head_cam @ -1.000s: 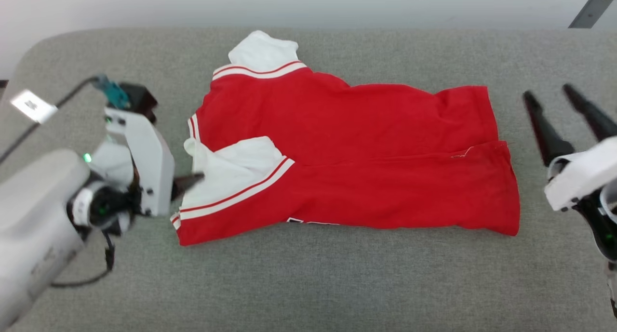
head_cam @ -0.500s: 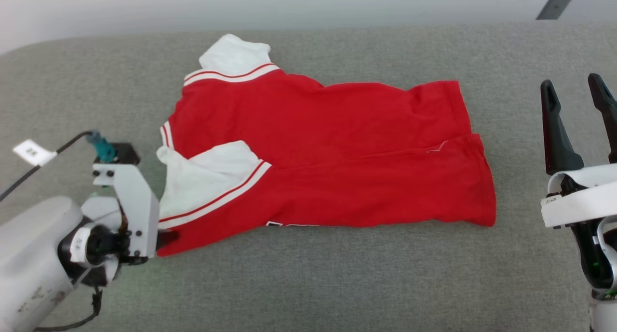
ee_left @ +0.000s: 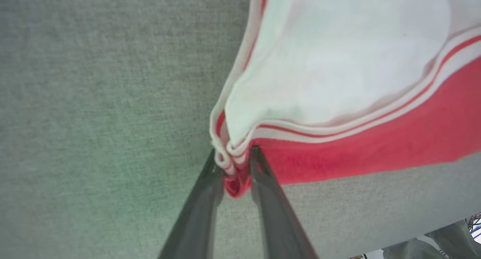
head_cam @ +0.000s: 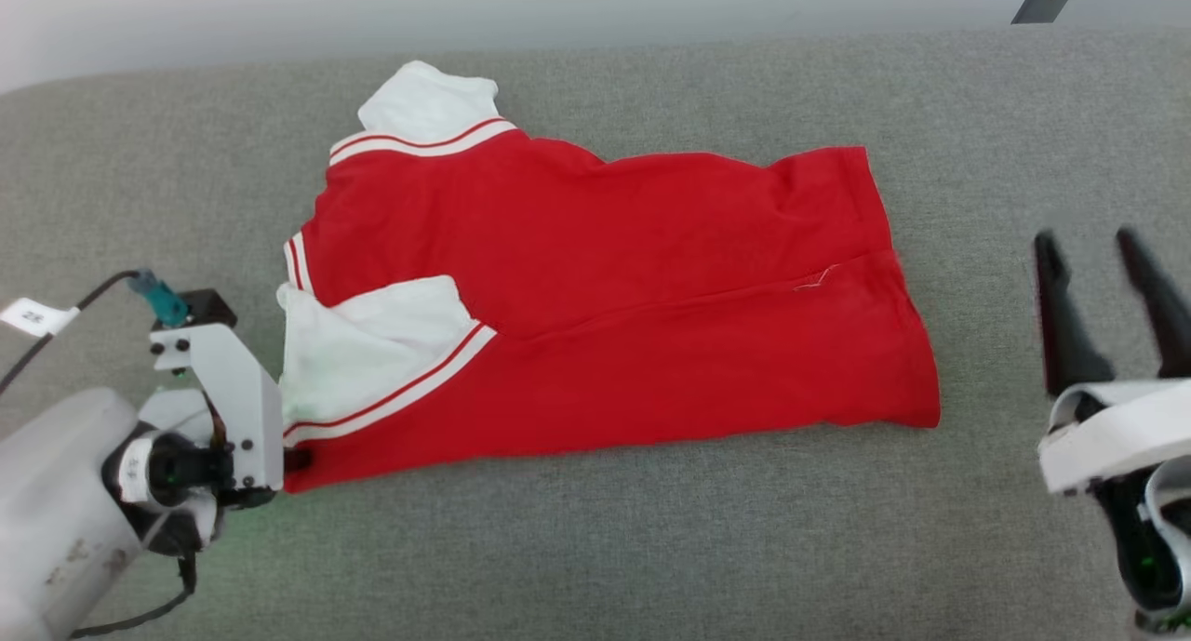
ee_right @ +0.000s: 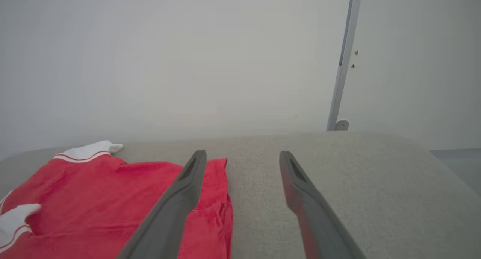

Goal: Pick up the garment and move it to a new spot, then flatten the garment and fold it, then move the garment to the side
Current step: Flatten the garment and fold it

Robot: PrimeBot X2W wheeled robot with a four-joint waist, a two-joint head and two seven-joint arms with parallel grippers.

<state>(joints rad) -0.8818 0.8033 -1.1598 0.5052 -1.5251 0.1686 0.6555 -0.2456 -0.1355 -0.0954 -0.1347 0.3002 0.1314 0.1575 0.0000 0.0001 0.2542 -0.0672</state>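
Clearly, left gripper [ee_left: 235, 153] pinches garment [ee_left: 338, 82] (wrist view).

The garment [head_cam: 605, 278] lies on the grey fabric surface [head_cam: 595, 548].

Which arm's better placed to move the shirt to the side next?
Left. The left gripper is pinched on the garment at its near corner, by the white sleeve trim. The right gripper hangs open past the hem, touching no cloth.
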